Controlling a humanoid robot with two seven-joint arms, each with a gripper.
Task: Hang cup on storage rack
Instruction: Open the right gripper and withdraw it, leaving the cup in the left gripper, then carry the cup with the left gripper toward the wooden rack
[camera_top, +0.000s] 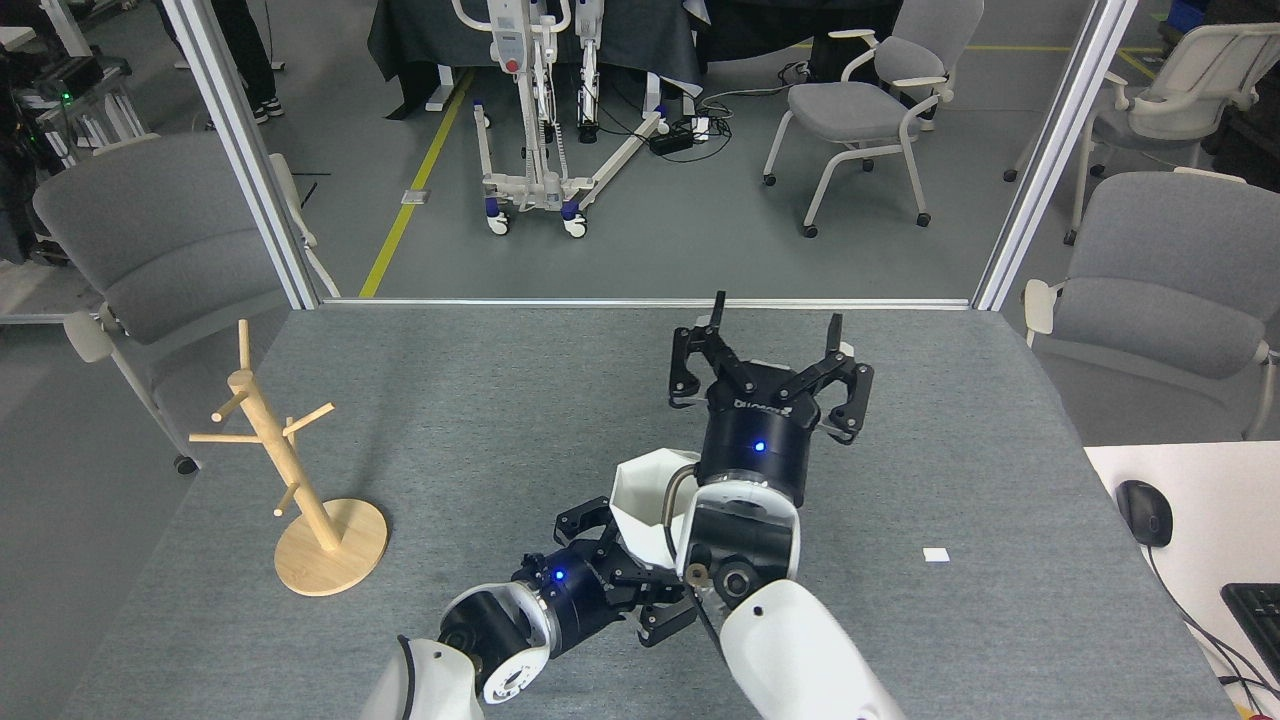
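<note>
The white faceted cup sits tilted at the table's near centre, held between the black fingers of my left gripper, which is shut on it. Its right side is hidden behind my right wrist. My right gripper is raised over the far centre of the table, open, with nothing between its fingers. The storage rack, a light wooden post with slanted pegs on a round base, stands at the left of the table, well apart from both grippers.
The grey felt table has a small white tag at the right. A white side desk carries a mouse and a keyboard. Grey chairs stand beyond the table's left and right sides.
</note>
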